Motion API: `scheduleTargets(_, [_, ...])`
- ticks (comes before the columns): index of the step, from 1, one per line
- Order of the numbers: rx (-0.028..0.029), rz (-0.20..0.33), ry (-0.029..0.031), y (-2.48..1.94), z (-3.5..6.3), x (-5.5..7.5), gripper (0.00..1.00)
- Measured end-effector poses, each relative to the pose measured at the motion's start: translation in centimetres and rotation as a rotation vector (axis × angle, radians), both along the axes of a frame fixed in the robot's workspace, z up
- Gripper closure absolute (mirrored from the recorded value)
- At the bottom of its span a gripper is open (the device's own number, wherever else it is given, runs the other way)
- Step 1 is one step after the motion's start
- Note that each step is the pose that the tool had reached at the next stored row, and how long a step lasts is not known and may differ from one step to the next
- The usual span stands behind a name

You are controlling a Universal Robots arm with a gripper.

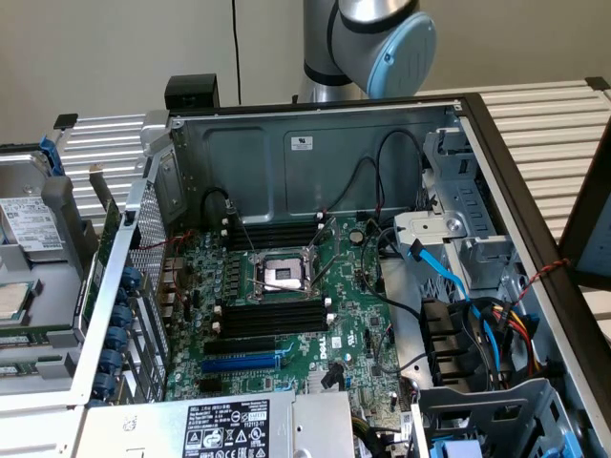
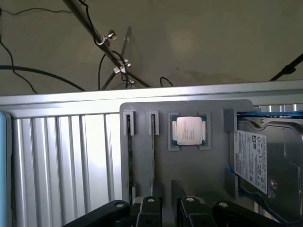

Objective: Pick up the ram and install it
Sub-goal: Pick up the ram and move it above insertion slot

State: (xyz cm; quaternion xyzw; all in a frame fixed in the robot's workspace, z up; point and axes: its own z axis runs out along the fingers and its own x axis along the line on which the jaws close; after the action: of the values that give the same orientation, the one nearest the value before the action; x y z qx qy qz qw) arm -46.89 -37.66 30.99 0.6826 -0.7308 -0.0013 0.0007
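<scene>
Nearby, grey parts tray (image 2: 189, 175) on ribbed metal tabletop (image 2: 61, 161), beige wall (image 1: 95, 48) behind; jaws' spread unclear.

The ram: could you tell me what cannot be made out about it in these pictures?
Wrist view: the ram stands edge-on in the grey holder, so its chips and label are hidden.
Wrist view: the gripper is cut off by the picture's edge; any hold is unseen.
Exterior view: memory slot latches are too small to read.
</scene>
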Motion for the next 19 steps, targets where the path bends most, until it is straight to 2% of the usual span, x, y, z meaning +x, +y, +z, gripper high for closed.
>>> scheduleTargets(9, [0.0,0.0,0.0,-0.34,-1.49,-0.4,0.77])
scheduleTargets(19, [0.0,0.0,0.0,-1.61,-2.12,-1.0,0.77])
